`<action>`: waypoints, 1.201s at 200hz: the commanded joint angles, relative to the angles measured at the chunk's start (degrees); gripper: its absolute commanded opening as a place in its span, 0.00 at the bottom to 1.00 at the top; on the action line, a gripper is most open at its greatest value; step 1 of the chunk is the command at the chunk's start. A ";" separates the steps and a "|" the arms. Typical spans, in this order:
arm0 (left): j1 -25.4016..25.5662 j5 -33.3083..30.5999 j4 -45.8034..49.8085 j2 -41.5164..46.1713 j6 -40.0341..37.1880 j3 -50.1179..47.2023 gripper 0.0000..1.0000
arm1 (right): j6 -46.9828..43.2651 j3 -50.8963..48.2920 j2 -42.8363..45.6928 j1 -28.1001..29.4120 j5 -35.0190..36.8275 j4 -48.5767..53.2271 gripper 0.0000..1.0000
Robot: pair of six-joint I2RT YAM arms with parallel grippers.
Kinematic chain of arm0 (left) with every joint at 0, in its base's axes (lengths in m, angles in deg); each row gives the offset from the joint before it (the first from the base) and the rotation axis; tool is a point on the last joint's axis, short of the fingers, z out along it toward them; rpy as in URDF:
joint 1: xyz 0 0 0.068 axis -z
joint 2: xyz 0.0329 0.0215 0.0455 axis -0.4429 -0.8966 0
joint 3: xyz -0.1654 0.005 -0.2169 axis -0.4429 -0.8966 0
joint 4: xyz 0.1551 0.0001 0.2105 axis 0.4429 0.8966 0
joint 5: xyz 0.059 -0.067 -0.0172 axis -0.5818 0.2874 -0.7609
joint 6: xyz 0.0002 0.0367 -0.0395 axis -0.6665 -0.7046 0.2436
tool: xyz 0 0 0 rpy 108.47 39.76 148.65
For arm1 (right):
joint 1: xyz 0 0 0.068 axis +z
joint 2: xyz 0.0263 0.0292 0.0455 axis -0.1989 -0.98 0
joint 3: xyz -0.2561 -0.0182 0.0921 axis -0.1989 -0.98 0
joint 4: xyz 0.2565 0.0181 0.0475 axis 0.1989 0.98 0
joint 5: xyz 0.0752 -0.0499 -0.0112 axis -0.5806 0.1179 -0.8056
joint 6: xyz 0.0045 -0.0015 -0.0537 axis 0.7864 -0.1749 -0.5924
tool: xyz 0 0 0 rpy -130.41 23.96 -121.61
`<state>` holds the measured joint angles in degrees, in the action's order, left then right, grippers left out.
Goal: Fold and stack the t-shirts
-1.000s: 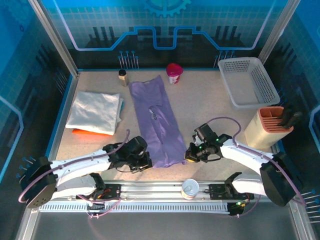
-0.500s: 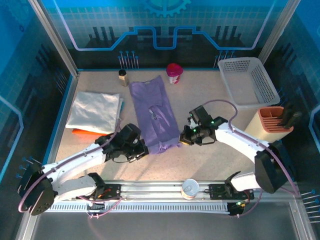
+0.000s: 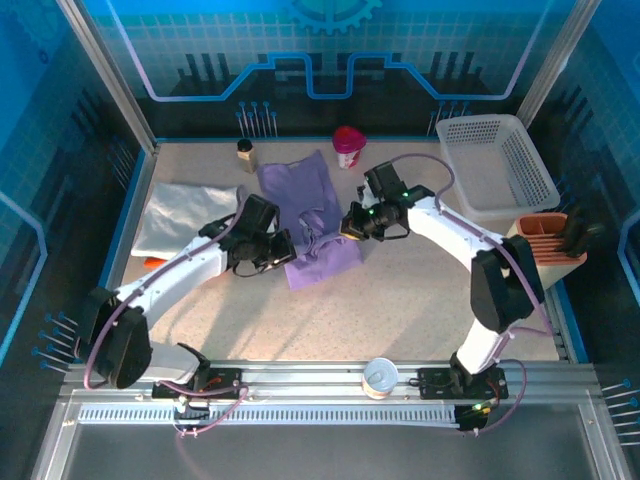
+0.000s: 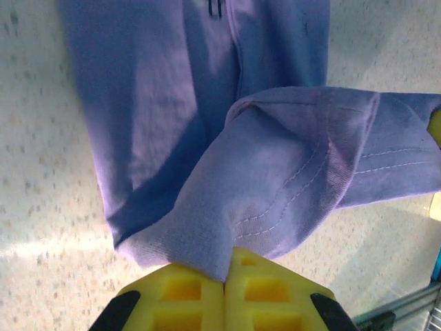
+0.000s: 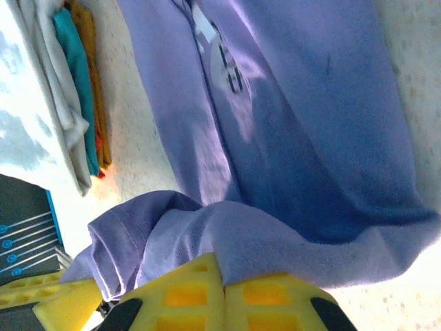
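Two corners of the purple t-shirt (image 3: 300, 185) are pinched: the left pincer (image 3: 285, 250) grips the left one, the right pincer (image 3: 347, 225) the right one, both over its middle.

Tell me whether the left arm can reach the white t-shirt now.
Probably not yet: the left gripper is shut on the purple t-shirt. The white t-shirt lies just beside it, nothing standing between, so reach looks free once it lets go.

Both arms stretch forward over the worktop (image 3: 400, 300), elbows out, wrists angled inward toward each other. The left end effector (image 3: 283, 250) pinches the lavender t-shirt (image 3: 300, 185) between closed yellow fingers (image 4: 182, 296). The right end effector (image 3: 350, 222), nearby, clamps it likewise.
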<state>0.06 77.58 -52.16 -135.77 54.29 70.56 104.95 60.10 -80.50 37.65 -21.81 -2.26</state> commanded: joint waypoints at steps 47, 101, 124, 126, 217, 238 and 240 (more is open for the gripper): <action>-6.12 0.63 -2.49 -9.31 -8.43 5.14 0.04 | -3.21 14.31 -14.29 -3.58 -4.65 2.65 0.00; -9.62 2.01 -5.84 -15.57 -12.39 7.62 0.07 | -2.87 18.90 -20.50 -4.05 -5.36 2.12 0.00; -10.58 2.63 -7.93 -17.72 -13.68 8.32 0.16 | -2.87 20.74 -22.72 -4.11 -5.34 2.04 0.03; -10.67 2.73 -7.97 -17.97 -13.78 8.51 0.17 | -2.85 20.90 -22.91 -4.16 -5.31 2.04 0.05; -15.28 4.79 -5.20 -16.35 -14.35 12.79 0.59 | -6.20 18.42 -17.06 -4.48 -3.42 -1.34 0.92; -14.78 10.40 -8.08 -13.96 -9.65 8.12 0.52 | -5.28 11.85 -13.15 -4.11 -5.64 -4.25 0.90; -14.62 10.80 -8.35 -13.82 -9.26 7.54 0.51 | -5.17 11.46 -12.98 -4.07 -5.75 -4.40 0.90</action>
<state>-15.22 81.80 -59.28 -153.45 40.24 82.49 100.11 76.95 -98.79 33.54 -25.24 -4.22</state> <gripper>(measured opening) 0.550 0.912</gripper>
